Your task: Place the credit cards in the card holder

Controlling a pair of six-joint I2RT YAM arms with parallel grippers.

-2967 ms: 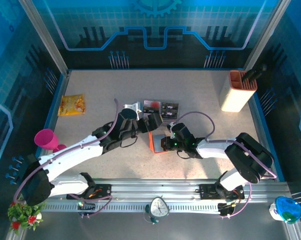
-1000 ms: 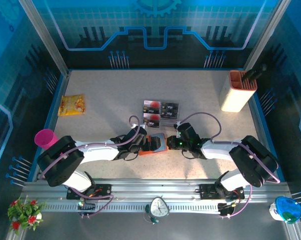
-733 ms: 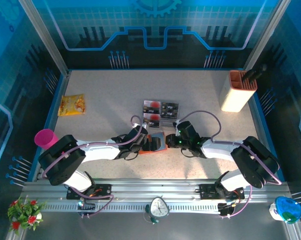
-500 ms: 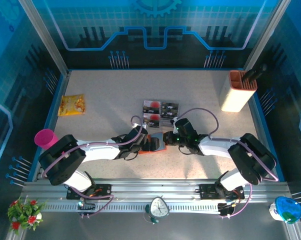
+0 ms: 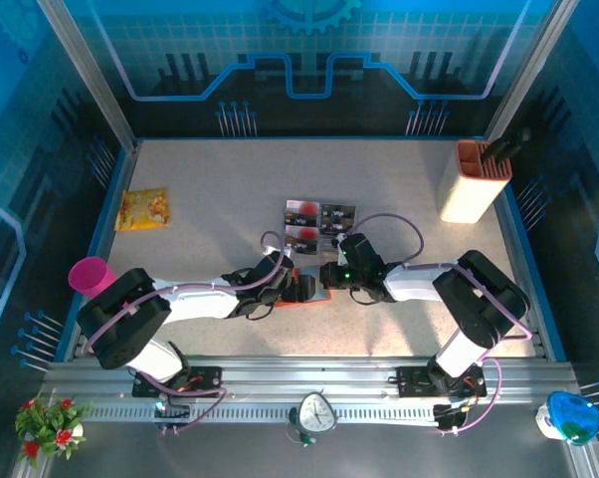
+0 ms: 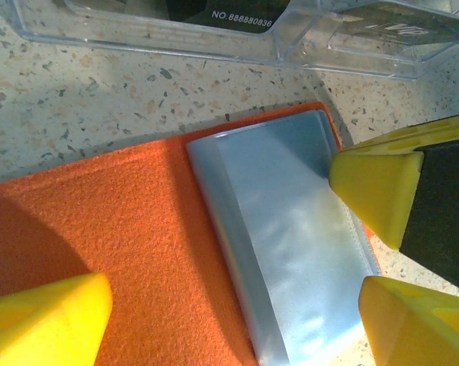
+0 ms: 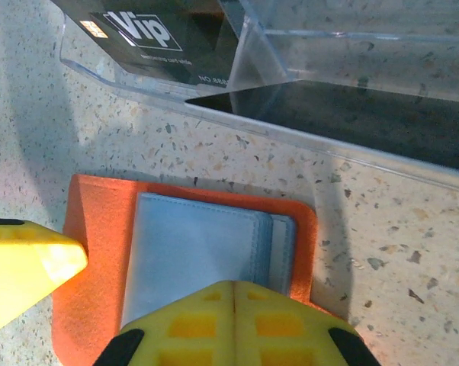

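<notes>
Lying on speckled table (image 5: 210, 179), card holder (image 6: 100, 221) sits below released left fingers (image 6: 46, 320) and clenched right fingers (image 7: 233, 320).

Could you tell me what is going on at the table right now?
Both arms are working on the orange card holder, which lies open on the table beside the clear tray. The left gripper is open, its fingers spread over the holder. The right gripper is shut, with its tip at the holder's clear pocket. The credit cards sit in the tray, and neither gripper holds one.
</notes>
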